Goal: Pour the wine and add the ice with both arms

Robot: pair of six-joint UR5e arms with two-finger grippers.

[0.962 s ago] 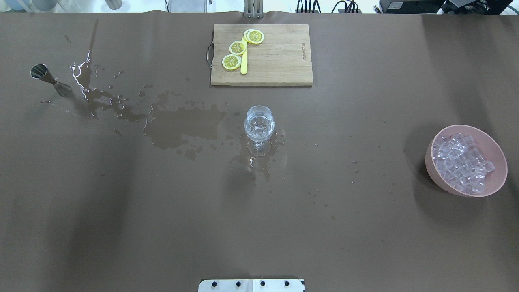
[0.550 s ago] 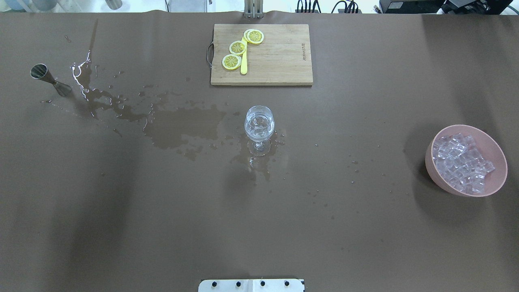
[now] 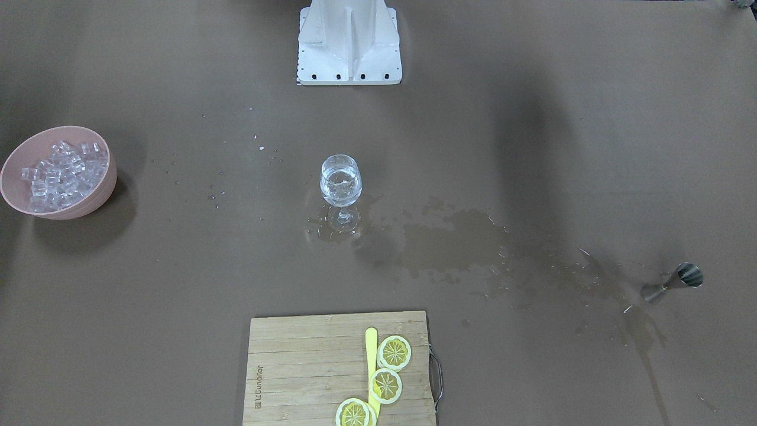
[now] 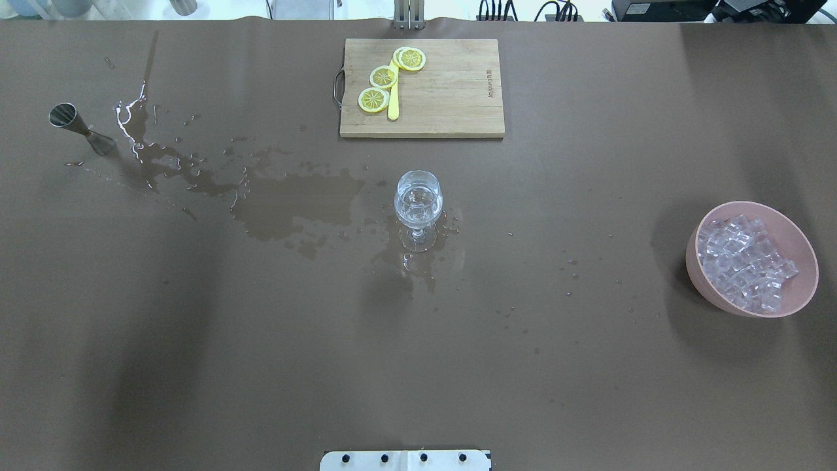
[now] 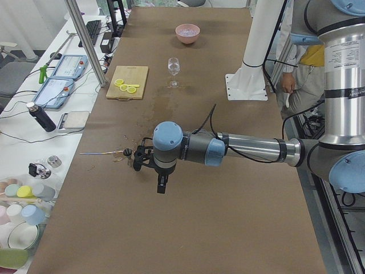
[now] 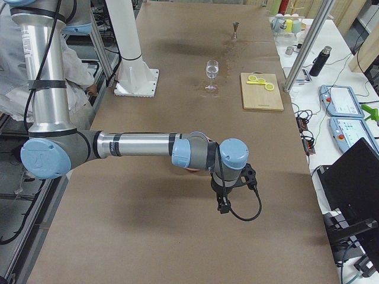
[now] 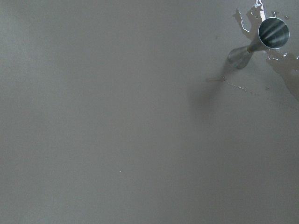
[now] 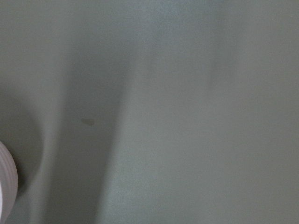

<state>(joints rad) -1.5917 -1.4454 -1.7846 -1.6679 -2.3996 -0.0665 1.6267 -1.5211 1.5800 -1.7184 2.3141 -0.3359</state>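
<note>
The wine glass [image 4: 418, 199] stands central, probably so either side reaches it; ice [image 4: 742, 265] at 3 o'clock, jigger [image 4: 83, 131] at 9. We cannot tell the jaws' state.

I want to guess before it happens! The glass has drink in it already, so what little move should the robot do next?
Probably the right arm should come down over the pink bowl toward the ice. The glass already holds the wine, the jigger stands by itself, and the bowl's rim shows at the right wrist view's edge.
</note>
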